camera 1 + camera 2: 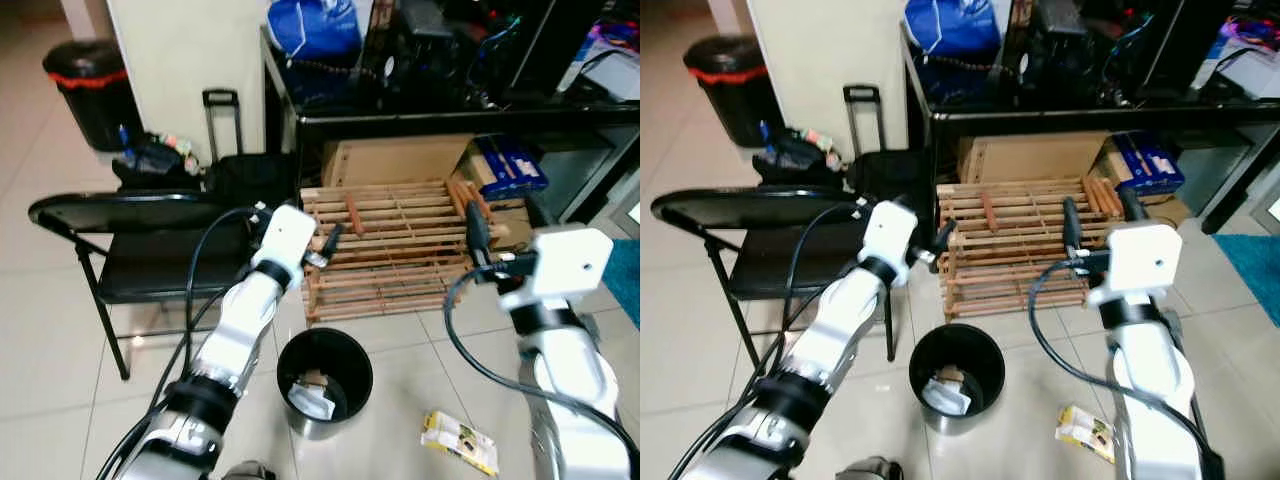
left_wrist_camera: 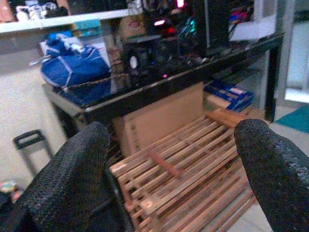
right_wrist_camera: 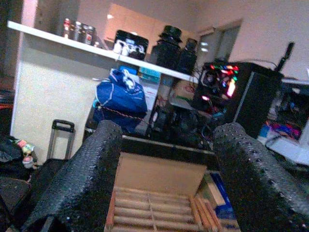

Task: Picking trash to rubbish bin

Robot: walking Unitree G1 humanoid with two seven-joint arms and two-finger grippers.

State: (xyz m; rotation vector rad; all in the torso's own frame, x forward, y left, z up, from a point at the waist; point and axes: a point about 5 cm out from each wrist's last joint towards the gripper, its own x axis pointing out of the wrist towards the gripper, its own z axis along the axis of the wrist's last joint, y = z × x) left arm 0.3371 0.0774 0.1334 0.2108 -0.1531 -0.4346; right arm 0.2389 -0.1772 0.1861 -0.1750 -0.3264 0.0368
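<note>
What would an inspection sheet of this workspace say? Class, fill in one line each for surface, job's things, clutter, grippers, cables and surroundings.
Surface: pale tiled floor.
Job's things: black bin holding some trash; yellow wrapper lying on the floor to its right.
Clutter: wooden slatted rack, cardboard box.
Grippers: left gripper open, empty; right gripper open, empty; both raised above the floor.
Cables: black cables along both arms.
Surroundings: folding chair, black desk, second bin.

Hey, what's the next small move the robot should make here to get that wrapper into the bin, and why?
Probably lower the right gripper toward the yellow wrapper. The wrapper lies on the floor tiles to the right of the black bin, on the right arm's side. Both grippers, left gripper included, are raised, open and empty in front of the wooden rack.
</note>
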